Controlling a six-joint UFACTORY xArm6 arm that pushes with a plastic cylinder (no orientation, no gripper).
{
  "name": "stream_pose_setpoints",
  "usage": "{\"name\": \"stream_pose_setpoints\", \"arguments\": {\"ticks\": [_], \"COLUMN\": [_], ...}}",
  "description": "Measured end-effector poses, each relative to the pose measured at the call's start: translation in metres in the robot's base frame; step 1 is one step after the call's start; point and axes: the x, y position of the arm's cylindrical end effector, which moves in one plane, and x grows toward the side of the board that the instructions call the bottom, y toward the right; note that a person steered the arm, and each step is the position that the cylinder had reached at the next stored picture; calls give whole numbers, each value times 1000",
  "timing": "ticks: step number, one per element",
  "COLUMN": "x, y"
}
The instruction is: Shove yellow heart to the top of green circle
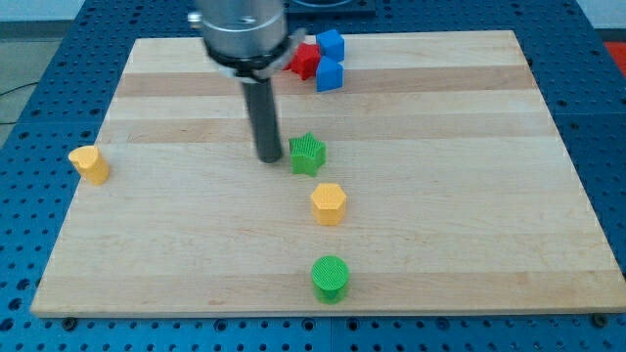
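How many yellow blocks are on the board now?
2. One yellow block lies at the board's left edge; the other yellow block sits near the middle, between the green star and the green circle. None seems hidden.

Wooden board [469, 196] (pale, striped) carries eight coloured blocks.

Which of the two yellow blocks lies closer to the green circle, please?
The yellow block near the board's middle, directly above the green circle. The other yellow block sits far off at the view's left edge. My tip is beside the green star.
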Motion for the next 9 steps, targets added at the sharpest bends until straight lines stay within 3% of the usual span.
{"name": "stream_pose_setpoints", "arguments": {"ticks": [1, 3, 4, 6, 7, 9], "x": [-4, -113, -109, 6, 36, 49], "y": [-6, -243, -254, -255, -228, -255]}}
